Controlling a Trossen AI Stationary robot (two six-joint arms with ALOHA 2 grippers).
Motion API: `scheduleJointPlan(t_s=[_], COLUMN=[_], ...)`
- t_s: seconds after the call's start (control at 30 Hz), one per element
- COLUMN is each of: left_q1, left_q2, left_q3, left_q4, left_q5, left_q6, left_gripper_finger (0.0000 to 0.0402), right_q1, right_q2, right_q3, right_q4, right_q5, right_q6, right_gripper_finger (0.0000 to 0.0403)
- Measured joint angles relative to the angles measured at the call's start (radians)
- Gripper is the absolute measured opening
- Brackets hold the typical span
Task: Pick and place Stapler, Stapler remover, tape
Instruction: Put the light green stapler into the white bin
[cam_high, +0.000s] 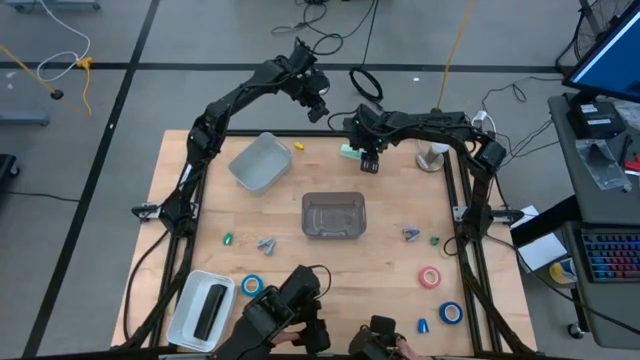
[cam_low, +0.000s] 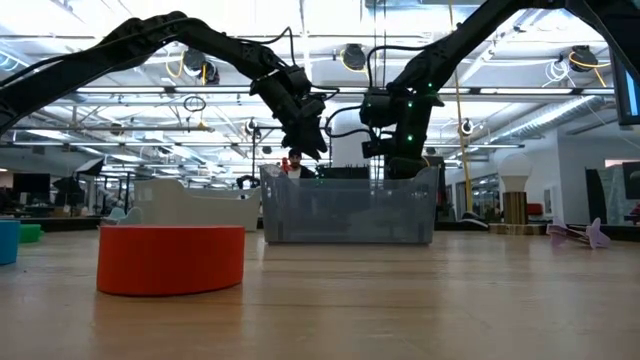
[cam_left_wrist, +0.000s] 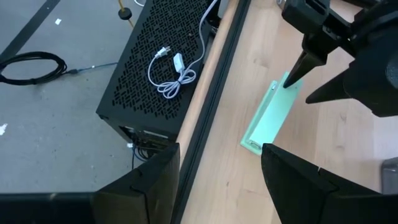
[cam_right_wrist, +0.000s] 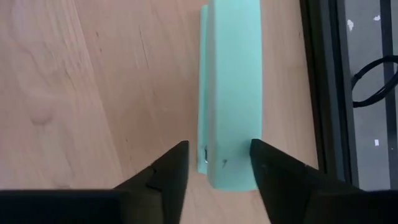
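Note:
A mint-green stapler (cam_high: 349, 151) lies flat on the table near its far edge. My right gripper (cam_right_wrist: 219, 155) comes down on it from above, open, with one finger on each long side of one end of the stapler (cam_right_wrist: 231, 81). My left gripper (cam_left_wrist: 217, 177) hangs open above the table's far edge, close by, holding nothing. Tape rolls lie toward the near edge: a blue one (cam_high: 252, 285), a red one (cam_high: 430, 277) and another blue one (cam_high: 450, 312). Two staple removers (cam_high: 265, 243) (cam_high: 410, 234) lie on either side of the centre bin. My right gripper's fingers straddle the stapler's end (cam_right_wrist: 233, 168), pointing steeply down and across it. One finger (cam_right_wrist: 264, 165) looks to be against the stapler's long side, while a narrow gap shows at the other finger (cam_right_wrist: 174, 165). I cannot tell whether it touches. The stapler lies flat on the table.
A clear grey bin (cam_high: 333, 214) stands at the table's centre and a pale bin (cam_high: 260, 162) lies at the far left. A white bin (cam_high: 188, 318) at the near left holds a black stapler (cam_high: 210, 310). A black metal frame rail (cam_left_wrist: 211, 81) runs along the far edge beside the stapler.

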Motion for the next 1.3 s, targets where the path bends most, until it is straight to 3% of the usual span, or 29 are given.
scheduleJointPlan(t_s=[0.3, 0.53, 0.97, 1.3], left_q1=[0.0, 0.0, 0.0, -0.002], left_q2=[0.0, 0.0, 0.0, 0.0], left_q3=[0.0, 0.0, 0.0, 0.0], left_q4=[0.0, -0.001, 0.003, 0.019], left_q5=[0.0, 0.0, 0.0, 0.0], left_q6=[0.001, 0.001, 0.0, 0.0], left_gripper_finger=[0.0223, 0.0223, 0.0223, 0.0223], right_q1=[0.0, 0.0, 0.0, 0.008], right_q2=[0.0, 0.0, 0.0, 0.0], right_q3=[0.0, -0.002, -0.002, -0.002], right_q4=[-0.005, -0.005, -0.015, -0.023], right_q5=[-0.002, -0.006, -0.038, 0.002], right_q6=[0.005, 0.009, 0.007, 0.011], right_gripper_finger=[0.0043, 0.0012, 0.0065, 0.0168])
